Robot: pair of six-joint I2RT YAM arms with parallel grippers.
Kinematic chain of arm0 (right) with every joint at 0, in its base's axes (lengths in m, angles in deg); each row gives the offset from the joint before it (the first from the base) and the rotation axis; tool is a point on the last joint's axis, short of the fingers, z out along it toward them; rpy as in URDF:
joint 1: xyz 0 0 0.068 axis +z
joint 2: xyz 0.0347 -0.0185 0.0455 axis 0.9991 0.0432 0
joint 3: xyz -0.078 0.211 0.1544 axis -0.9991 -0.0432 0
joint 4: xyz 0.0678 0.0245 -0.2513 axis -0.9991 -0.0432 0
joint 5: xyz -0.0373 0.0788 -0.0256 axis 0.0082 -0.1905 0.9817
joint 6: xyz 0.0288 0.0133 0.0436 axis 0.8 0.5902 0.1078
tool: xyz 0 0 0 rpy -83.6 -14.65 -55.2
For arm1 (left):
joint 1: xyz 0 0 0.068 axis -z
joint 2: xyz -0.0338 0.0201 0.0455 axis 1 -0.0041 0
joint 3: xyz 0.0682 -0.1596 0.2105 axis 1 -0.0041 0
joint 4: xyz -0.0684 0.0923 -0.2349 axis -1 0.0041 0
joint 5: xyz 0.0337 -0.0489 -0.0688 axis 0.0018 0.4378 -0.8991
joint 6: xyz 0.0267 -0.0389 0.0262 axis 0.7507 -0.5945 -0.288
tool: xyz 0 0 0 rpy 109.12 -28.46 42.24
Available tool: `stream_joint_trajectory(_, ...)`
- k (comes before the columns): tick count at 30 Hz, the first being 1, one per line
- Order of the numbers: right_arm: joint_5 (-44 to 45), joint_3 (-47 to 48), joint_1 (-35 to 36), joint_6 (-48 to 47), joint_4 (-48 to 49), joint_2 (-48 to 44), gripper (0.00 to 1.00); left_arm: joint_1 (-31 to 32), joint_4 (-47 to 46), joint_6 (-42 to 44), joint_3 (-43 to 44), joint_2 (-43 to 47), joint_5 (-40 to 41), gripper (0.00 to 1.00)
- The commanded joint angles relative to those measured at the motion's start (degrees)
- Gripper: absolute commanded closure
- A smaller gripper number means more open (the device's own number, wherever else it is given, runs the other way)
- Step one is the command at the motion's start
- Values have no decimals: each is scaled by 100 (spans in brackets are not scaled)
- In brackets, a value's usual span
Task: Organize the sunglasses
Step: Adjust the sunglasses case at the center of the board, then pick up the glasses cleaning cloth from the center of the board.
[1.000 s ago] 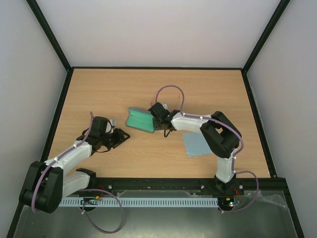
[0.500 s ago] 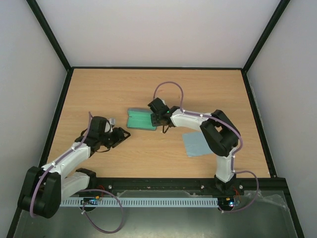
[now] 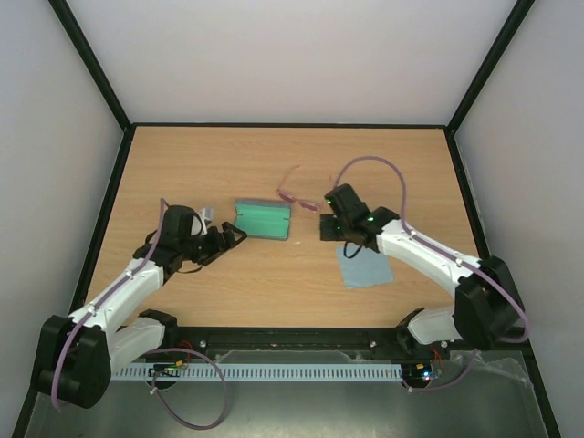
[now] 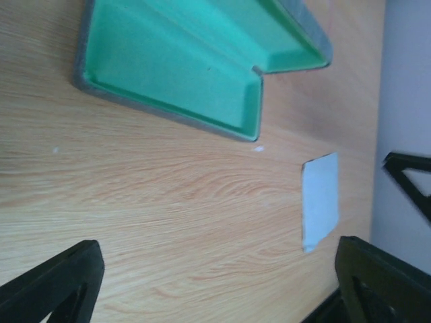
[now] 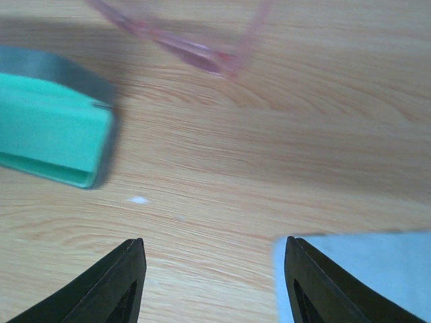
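Pinkish-red sunglasses (image 5: 201, 52) are lying at two o'clock of the glasses case (image 3: 262, 219), open to receive them; left claw (image 4: 217, 247) and right claw (image 5: 212, 247) are gaping empty.

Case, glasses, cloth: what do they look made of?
Case: looks like a rigid shell, matte grey outside. The green lining is smooth, either felt or plastic. Its edges hold a crisp shape.
Glasses: thin, see-through pink frame, likely plastic, though it's blurred here.
Cloth: light-blue sheet lying flat with a matte surface, probably microfibre.
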Motion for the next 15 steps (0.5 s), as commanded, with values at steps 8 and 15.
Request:
stream_joint_trajectory(8, -977, -280, -2095, 252, -943, -604, 47, 37, 1056, -85, 961, 166, -153, 1)
stream_joint_trajectory(15, -950, -323, -2931, 69, -930, -267, 51, 215, 1364, -321, 1252, -97, -69, 1)
